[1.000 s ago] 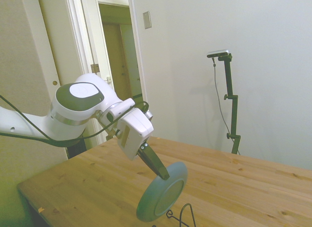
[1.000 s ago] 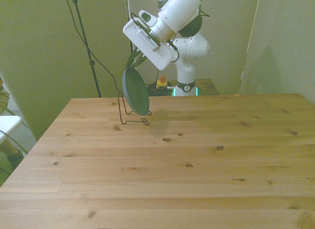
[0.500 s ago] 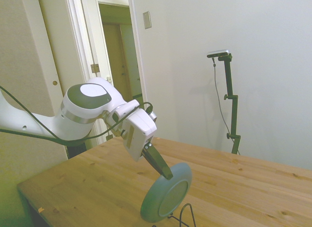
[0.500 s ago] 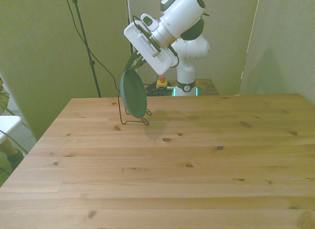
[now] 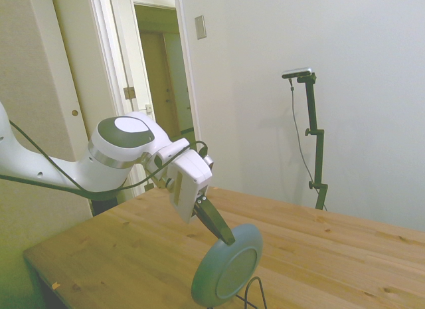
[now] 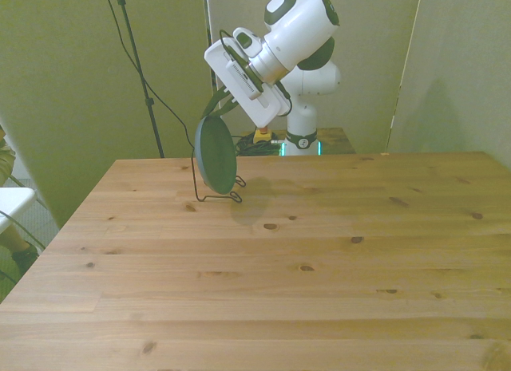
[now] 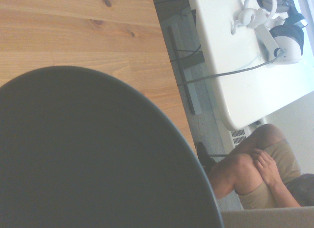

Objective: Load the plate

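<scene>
1. The gripper [image 5: 224,236] is clamped on the upper rim of the plate [image 5: 227,266], its dark fingers [image 5: 212,221] slanting down from the white wrist block to the edge.
2. The plate hangs below the gripper, standing nearly on edge and tilted, above the counter [image 5: 133,249] at the bottom middle of the side view.
3. In the front view the plate [image 6: 215,154] shows as a narrow dark oval at the counter's [image 6: 287,275] far edge, toward the front view's left, with the gripper [image 6: 217,109] just above it.
4. The front view alone shows the whole thin wire rack [image 6: 214,191] standing on the counter; the plate's lower edge sits among its uprights, though whether it touches the wire cannot be told.
5. The side view catches only a dark wire loop [image 5: 251,290] below the plate.
6. The wrist view fills with the plate's dark face [image 7: 93,154] and, beyond the counter's edge, shows a seated person's knees [image 7: 250,164] and a white table [image 7: 235,56].
</scene>
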You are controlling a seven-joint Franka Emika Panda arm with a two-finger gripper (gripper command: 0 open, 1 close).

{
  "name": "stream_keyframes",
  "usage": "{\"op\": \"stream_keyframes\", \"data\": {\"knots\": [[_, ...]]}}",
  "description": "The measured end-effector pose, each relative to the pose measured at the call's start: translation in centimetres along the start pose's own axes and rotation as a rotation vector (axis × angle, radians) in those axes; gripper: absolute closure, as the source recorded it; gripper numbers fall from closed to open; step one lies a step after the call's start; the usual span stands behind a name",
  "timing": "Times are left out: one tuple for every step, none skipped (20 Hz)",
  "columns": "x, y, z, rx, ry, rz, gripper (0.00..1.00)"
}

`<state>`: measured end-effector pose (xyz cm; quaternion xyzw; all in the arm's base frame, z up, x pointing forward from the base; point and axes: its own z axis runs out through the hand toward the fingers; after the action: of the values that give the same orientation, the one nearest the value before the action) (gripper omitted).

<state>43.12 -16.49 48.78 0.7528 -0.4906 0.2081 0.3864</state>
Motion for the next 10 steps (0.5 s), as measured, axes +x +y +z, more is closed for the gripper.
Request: {"op": "stream_keyframes", "data": {"knots": [[0.03,-0.06,0.12,-0.003,0.001,-0.001,1.00],[0.06,-0.06,0.25,-0.005,0.001,-0.001,1.00],[0.07,-0.08,0.41,-0.008,0.000,-0.002,1.00],[0.06,-0.11,0.56,-0.010,0.000,-0.003,1.00],[0.02,-0.17,0.70,-0.013,-0.001,-0.004,1.00],[-0.03,-0.24,0.81,-0.015,-0.001,-0.005,1.00],[-0.07,-0.32,0.89,-0.017,0.002,-0.007,1.00],[-0.10,-0.40,0.96,-0.019,0.006,-0.008,1.00],[-0.16,-0.49,1.00,-0.020,0.009,-0.009,1.00],[-0.23,-0.58,1.05,-0.021,0.011,-0.009,1.00]]}}
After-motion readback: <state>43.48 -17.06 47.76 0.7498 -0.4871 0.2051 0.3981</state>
